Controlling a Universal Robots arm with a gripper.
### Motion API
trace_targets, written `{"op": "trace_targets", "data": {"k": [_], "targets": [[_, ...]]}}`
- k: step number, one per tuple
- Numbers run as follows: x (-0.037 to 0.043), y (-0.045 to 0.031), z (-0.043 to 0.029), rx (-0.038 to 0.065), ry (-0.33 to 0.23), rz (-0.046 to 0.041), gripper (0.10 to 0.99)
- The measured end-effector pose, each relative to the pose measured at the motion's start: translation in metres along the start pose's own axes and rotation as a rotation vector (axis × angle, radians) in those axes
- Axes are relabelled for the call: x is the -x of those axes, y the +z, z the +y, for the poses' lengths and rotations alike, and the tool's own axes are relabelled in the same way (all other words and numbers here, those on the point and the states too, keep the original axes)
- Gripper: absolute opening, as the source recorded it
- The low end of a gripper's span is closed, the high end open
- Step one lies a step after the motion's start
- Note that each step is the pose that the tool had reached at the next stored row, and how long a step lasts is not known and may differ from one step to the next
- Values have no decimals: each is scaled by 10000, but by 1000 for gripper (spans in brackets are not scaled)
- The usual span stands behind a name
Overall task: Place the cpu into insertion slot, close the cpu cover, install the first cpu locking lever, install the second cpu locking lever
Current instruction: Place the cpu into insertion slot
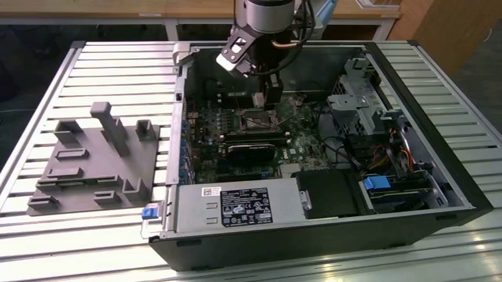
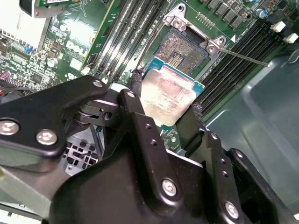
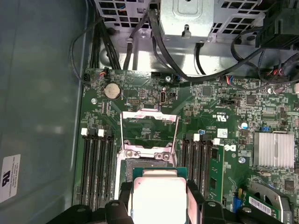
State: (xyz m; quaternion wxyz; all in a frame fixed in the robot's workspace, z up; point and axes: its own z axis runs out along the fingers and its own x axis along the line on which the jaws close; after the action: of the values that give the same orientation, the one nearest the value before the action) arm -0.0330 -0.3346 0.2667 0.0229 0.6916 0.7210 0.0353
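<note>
In the exterior view, the pincer (image 1: 272,101) was seen hanging inside an open computer case (image 1: 462,182) laid on a slatted counter (image 1: 110,59), close above the insertion slot (image 1: 257,122). A grey moulded fixture (image 1: 94,158) lay well apart on the exterior view's left. In the second wrist view, the cpu (image 2: 174,95) was found pinched by its edges between the two black fingers (image 2: 137,88). It was held clear of the board, beside the slot and not yet in it. A thin metal lever (image 2: 247,57) was seen swung out next to the socket. In the first wrist view, the cpu cover (image 3: 149,113) was shown standing raised on the side of the slot away from the pincer, with long black memory slots (image 3: 96,168) flanking the socket on both sides. It was judged that the socket's contacts could be bent if the chip were set down askew or off its corners. The raised cover and the loose lever were reckoned the likeliest things to be struck. The slim edge grip might also let the chip slip.
</note>
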Motion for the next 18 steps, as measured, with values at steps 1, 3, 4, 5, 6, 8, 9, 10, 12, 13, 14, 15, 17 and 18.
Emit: {"op": "trace_targets", "data": {"k": [1,3,4,5,6,8,9,10,12,13,14,15,17,18], "targets": [[-2,11,-1,0,5,-1,541],[-7,34,-3,1,11,0,541],[-8,45,-4,1,11,0,541],[-9,56,-5,1,12,-1,541],[-9,67,-7,0,12,-2,541],[-13,94,-11,1,16,-1,541],[-16,109,-15,1,15,-1,541],[-18,124,-18,1,15,-1,541],[-28,153,-26,0,19,-2,541],[-35,167,-30,1,29,-4,541],[-41,182,-33,1,45,-5,541],[-45,199,-38,2,65,-7,541],[-52,236,-50,2,131,-17,541],[-55,252,-55,2,171,-21,541]]}}
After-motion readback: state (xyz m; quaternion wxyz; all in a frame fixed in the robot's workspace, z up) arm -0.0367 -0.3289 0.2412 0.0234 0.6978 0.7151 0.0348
